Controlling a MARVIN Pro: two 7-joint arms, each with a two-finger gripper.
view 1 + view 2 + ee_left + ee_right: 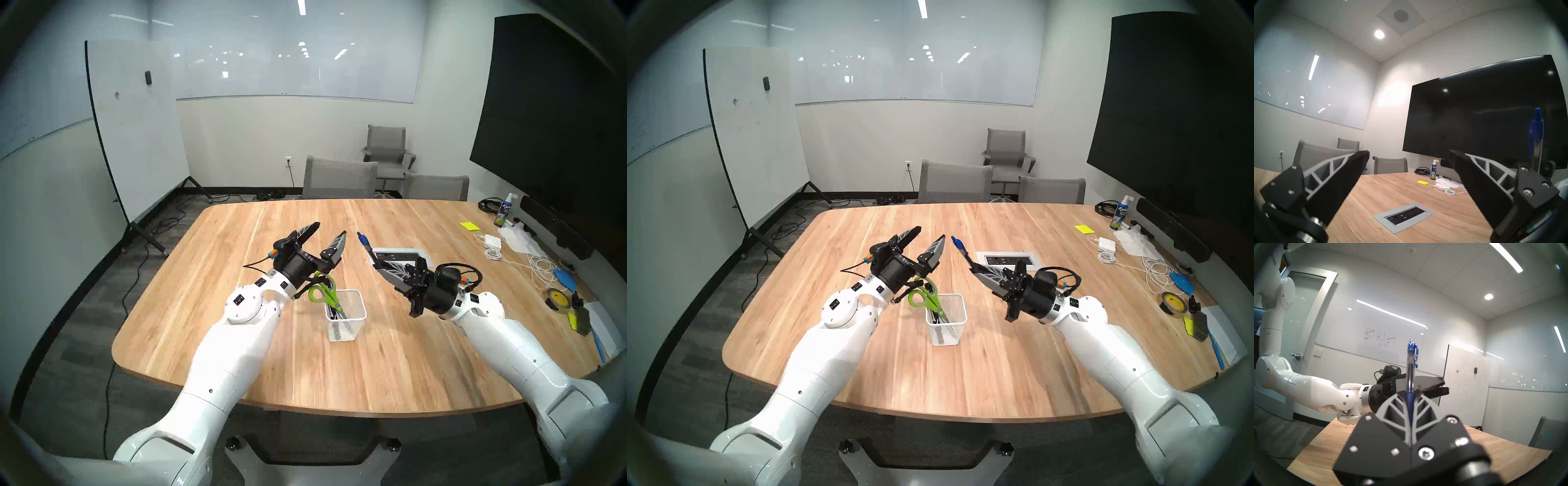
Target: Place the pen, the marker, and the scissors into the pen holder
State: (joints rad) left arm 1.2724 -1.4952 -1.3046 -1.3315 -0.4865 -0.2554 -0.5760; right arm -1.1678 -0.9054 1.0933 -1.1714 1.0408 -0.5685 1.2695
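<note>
Inside, lime-green looped scissors (323,294) lean within the square white wire-mesh cup (351,320).

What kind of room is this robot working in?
Most likely an office meeting room. A large wooden conference table fills the middle, grey office chairs stand at its far side, a big dark wall screen hangs on one wall, and a glass whiteboard covers another.

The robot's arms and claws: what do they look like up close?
Both arms are glossy white, rounded shells with small dark screws and little black marks near the wrists. Each ends in a black cylinder carrying the left gripper or right gripper: two tapering black fingers with grey lattice ribs. An orange-and-teal plug and a thin black cable sit at each wrist.
</note>
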